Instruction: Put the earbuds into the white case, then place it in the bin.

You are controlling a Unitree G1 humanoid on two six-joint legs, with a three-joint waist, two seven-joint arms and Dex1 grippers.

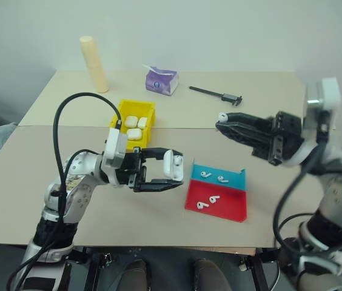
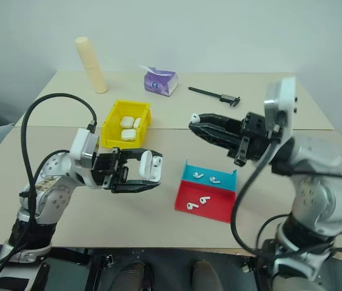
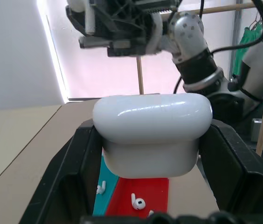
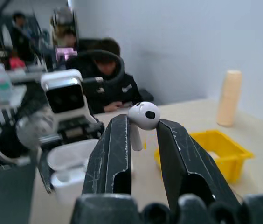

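The left claw (image 1: 170,173) is raised above the bench (image 1: 31,188), its arm bent at the elbow and its forearm reaching to the right, so the two black fingers point sideways toward the middle of the scene. They are clamped on the white case (image 1: 172,165), which stands with its lid open (the right wrist view shows the open lid and the two wells inside). The case hangs in the air just left of the red-and-teal tray (image 1: 231,209).

The right claw (image 1: 221,123) comes in from the right, held higher than the left one and pointing left, its forearm folded back toward the body. Its fingers stand narrow, pinching one of the earbuds (image 1: 222,117) by the stem, the rounded head sticking out past the fingertips. That earbud is above the bench, up and to the right of the open case and clear of it.

Four more loose earbuds lie in the tray: two on the teal part (image 1: 213,176) and two on the red part (image 1: 206,202). The bin (image 1: 148,111) sits on the bench beyond the left claw, with several white cases (image 1: 133,125) already inside it.

At the far side stand a cream cylinder (image 1: 94,63), a purple packet (image 1: 161,80) and a black caliper (image 1: 216,94).
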